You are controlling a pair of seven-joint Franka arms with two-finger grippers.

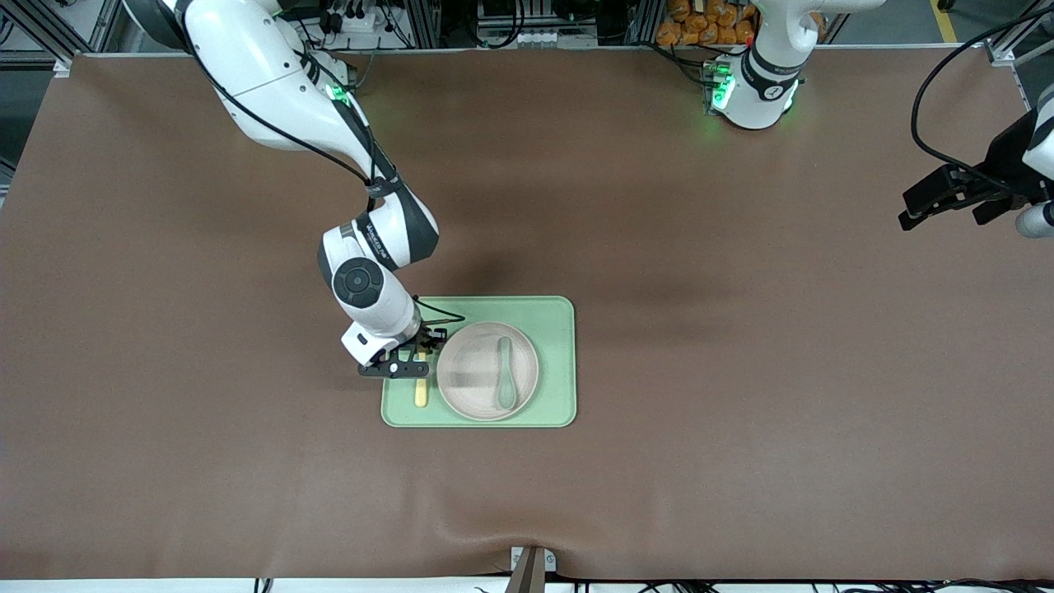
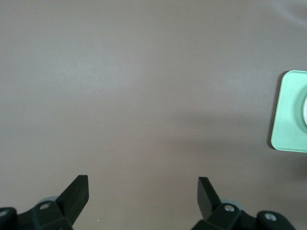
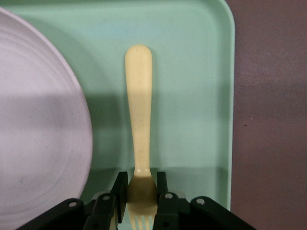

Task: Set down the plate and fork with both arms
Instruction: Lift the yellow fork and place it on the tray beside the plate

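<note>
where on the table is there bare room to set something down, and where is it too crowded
Bare brown table runs wide from the green tray to the left arm's end, where the open left claw waits. The tray is crowded: the plate with a spoon fills most of it, and the right claw is shut on the fork beside it.

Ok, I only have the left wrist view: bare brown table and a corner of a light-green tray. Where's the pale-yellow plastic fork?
Observer: The pale-yellow plastic fork lies on the rectangular light-green tray, beside the round pinkish-beige plate, toward the right arm's end.
Operator: Is anything holding it?
Observer: Yes, the right gripper is shut on its tine end.
Operator: Anything on the plate?
Observer: A grey-green spoon lies in it.
Operator: And my gripper?
Observer: The left gripper waits open over bare table at the left arm's end.
</note>
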